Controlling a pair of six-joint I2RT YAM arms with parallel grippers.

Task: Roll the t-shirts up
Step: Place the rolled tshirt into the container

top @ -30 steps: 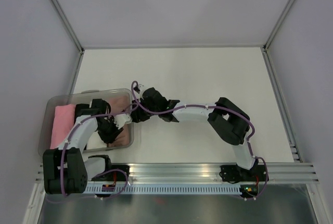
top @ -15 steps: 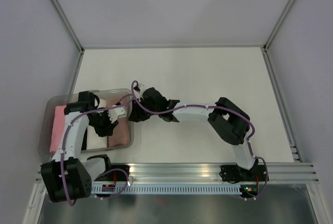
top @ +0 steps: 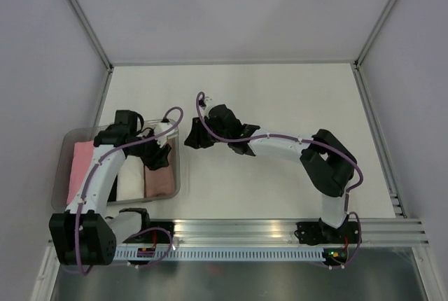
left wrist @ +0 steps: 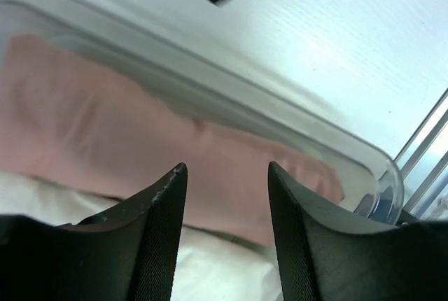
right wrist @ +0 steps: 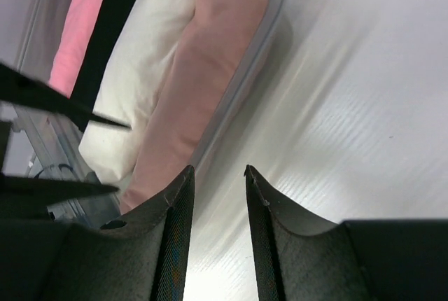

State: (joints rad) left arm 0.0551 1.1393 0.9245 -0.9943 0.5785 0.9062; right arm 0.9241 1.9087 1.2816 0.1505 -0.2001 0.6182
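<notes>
One dusty pink t-shirt (top: 159, 180) lies as a long roll in the clear bin (top: 61, 199) at the left of the table (top: 280, 98). It rests along the bin's right-hand wall and touches a white roll (top: 130, 185) on its other side; a bright pink roll (top: 79, 168) lies further left. No print shows on it from any view.

By its look it is light, soft cloth – limp, not fragile and not slippery, with nothing stiff to hold its shape. A pinch on the outer layer alone would likely peel the roll open. The safer hold is probably across its full thickness near the middle, or one gripper at each end so it does not sag.

The left gripper (left wrist: 225, 171) hangs over the bin with its jaws moderately apart. Nothing is between them, and the pink roll shows below through the gap; I cannot tell whether the tips brush the cloth.

The right gripper (right wrist: 217, 171) is just outside the bin's right wall, over bare table. Its jaws stand a little apart – narrower than the left pair – and hold and touch nothing
</notes>
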